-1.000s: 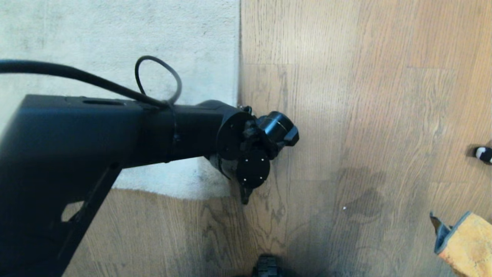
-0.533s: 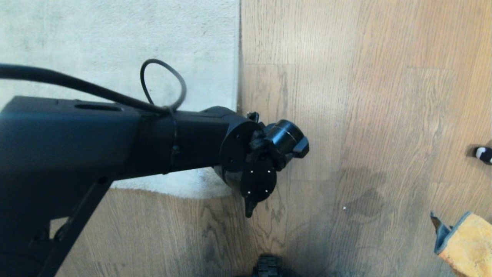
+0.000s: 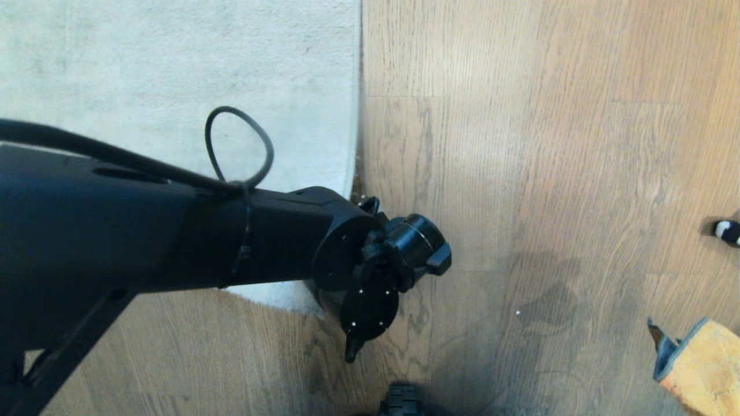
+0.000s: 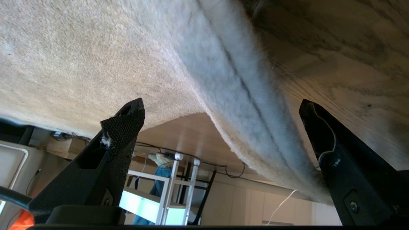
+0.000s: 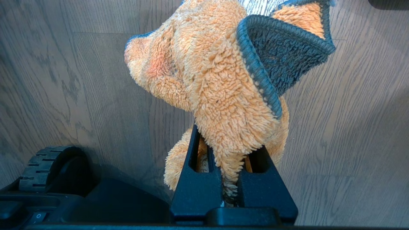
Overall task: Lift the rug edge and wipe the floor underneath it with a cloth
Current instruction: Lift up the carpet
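Observation:
The pale rug [image 3: 173,63] covers the upper left of the head view. Its straight rug edge [image 3: 357,115] meets the brown wood floor [image 3: 549,144]. My left arm reaches in from the left, its wrist [image 3: 370,271] over the rug's near corner. In the left wrist view my left gripper [image 4: 220,110] is open wide and astride the rug edge [image 4: 243,95], one finger [image 4: 127,118] over the pile and the other [image 4: 319,134] over the floor. My right gripper [image 5: 228,150] is shut on the orange cloth [image 5: 217,80] with blue-grey trim, held above the floor at the lower right [image 3: 702,367].
A small black-and-white object [image 3: 727,231] lies at the right edge. A wheel of my base [image 3: 400,401] shows at the bottom. Past the rug, the left wrist view shows a white shelf frame [image 4: 172,188], a person's jeans-clad legs and cables along the wall.
My left arm has swung toward me along the rug edge, only a little, by the rug's near corner, jaws still open. The cloth and right gripper have not moved.

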Robot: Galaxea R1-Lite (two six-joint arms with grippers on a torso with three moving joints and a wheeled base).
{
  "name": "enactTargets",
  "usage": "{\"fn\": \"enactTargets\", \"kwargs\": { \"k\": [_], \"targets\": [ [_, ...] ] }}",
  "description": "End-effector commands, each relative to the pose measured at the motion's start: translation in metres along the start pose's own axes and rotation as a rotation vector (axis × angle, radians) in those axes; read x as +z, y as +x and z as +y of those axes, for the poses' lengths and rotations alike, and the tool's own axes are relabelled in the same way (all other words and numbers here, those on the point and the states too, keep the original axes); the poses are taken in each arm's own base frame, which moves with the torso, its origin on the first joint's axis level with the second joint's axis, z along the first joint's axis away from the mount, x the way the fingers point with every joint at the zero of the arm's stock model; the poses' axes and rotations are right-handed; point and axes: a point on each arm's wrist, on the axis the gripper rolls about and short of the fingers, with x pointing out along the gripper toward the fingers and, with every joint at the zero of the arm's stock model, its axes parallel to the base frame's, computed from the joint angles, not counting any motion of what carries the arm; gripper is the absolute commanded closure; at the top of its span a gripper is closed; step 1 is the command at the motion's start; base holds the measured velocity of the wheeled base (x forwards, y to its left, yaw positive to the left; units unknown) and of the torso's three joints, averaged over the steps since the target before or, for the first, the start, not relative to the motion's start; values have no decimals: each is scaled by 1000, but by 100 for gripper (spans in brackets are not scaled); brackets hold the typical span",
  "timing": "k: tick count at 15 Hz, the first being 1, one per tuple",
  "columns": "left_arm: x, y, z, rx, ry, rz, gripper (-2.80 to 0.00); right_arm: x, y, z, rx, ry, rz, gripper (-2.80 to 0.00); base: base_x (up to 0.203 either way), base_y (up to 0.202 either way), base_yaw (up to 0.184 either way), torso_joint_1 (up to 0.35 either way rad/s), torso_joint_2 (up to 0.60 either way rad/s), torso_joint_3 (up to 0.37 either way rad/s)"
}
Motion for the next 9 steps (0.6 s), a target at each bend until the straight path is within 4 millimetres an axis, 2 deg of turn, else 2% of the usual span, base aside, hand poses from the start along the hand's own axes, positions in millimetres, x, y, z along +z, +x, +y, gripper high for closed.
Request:
{"fn": "enactTargets", "kwargs": {
  "k": [1,5,9],
  "targets": [
    [-4,-3,4,5,0,-3,-280,0,0,0,1,0,1,0,0,0,0,0,0,0],
    [-4,-8,0,-8,-7,-17,-280,0,0,0,1,0,1,0,0,0,0,0,0,0],
    [-14,-6,-8,-9,6,-15,-280,0,0,0,1,0,1,0,0,0,0,0,0,0]
  ]
}}
